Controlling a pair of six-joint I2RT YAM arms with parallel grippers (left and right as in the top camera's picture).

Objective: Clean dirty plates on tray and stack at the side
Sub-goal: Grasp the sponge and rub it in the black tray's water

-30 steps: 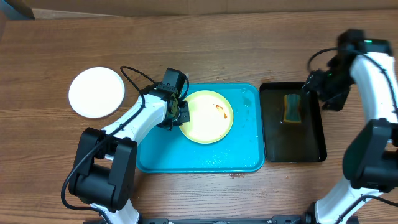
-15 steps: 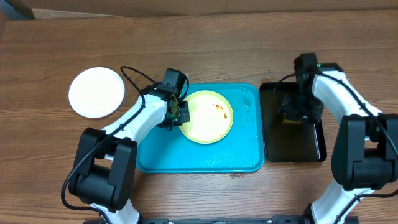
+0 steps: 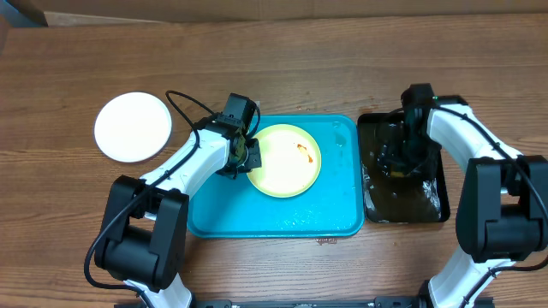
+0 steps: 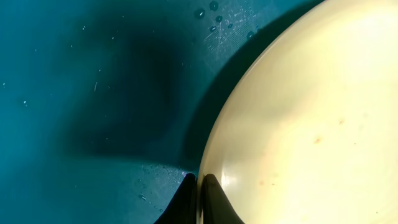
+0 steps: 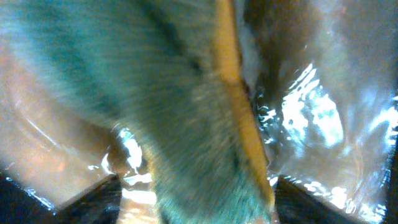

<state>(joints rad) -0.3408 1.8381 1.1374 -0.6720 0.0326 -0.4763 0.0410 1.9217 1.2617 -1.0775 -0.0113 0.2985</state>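
A pale yellow-green plate (image 3: 287, 162) with a small orange-red smear lies on the turquoise tray (image 3: 334, 201). My left gripper (image 3: 248, 156) is shut on the plate's left rim; the left wrist view shows both fingers (image 4: 200, 190) pinching the rim of the plate (image 4: 311, 124) over the wet tray (image 4: 93, 93). A white plate (image 3: 133, 127) lies on the table at the far left; I cannot tell if another is under it. My right gripper (image 3: 401, 161) is low in the black tray, open, with its fingers (image 5: 199, 205) on either side of a green-and-yellow sponge (image 5: 186, 106).
The narrow black tray (image 3: 428, 205) stands right of the turquoise tray and holds water, which is splashing around the sponge (image 5: 311, 118). Wooden table (image 3: 282, 68) extends behind both trays. Water drops lie on the turquoise tray.
My right arm has swung in from the far right and come down over the sponge in the black tray, and the water now ripples. The left arm and the plate have not moved.
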